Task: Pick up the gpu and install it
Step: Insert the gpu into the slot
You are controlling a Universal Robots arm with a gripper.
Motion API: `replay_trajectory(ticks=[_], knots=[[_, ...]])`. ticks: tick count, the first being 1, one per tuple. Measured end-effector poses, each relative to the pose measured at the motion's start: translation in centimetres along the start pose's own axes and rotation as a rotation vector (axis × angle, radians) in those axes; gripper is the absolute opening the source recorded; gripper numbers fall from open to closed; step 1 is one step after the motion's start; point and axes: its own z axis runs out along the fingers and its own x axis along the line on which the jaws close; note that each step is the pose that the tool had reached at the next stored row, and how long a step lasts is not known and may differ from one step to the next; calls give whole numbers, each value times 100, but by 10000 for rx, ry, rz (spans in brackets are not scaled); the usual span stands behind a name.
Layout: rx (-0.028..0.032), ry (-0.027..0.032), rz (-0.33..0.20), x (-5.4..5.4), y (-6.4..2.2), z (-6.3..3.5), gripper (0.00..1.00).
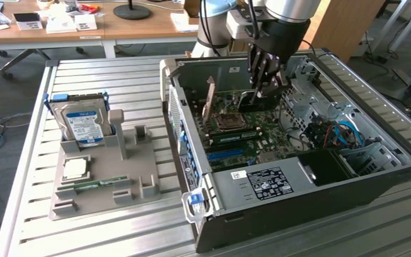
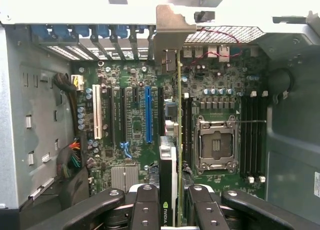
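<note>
The gpu stands on edge inside the open computer case, with my gripper shut on its dark end that bears a green logo. Its thin green board runs away from the fingers to the silvery end bracket at the case's rear wall. It hangs over the motherboard between the blue slot and the processor socket. Whether its edge sits in a slot I cannot tell. In the exterior view my gripper reaches down into the case, holding the gpu.
On the exterior view's left, a grey holder carries a hard drive, a square chip and a memory stick. Blue and red cables lie in the case, and the power supply fills its near corner.
</note>
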Motion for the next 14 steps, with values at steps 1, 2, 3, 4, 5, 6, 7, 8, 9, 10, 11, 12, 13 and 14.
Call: replay_trajectory(ticks=[1, 2, 3, 4, 5, 6, 7, 8, 9, 10, 11, 12, 13, 14], knots=[[-3, -1, -41, 4, 1, 7, 27], [-5, -3, -85, 7, 1, 15, 27], [-10, 1, -134, 8, 1, 22, 27], [-17, 9, -184, 9, 1, 31, 27], [-26, 18, -237, 10, 1, 40, 27], [-36, 28, -287, 11, 1, 50, 27], [-47, 39, -333, 11, 1, 59, 27], [-59, 49, -378, 12, 1, 70, 27], [-69, 56, -416, 13, 1, 80, 27], [-78, 68, -446, 13, 1, 87, 27], [-82, 76, -458, 13, 1, 92, 27], [-83, 77, -458, 14, 1, 92, 27], [-83, 76, -458, 14, 1, 92, 27], [-83, 76, -459, 14, 1, 92, 27]])
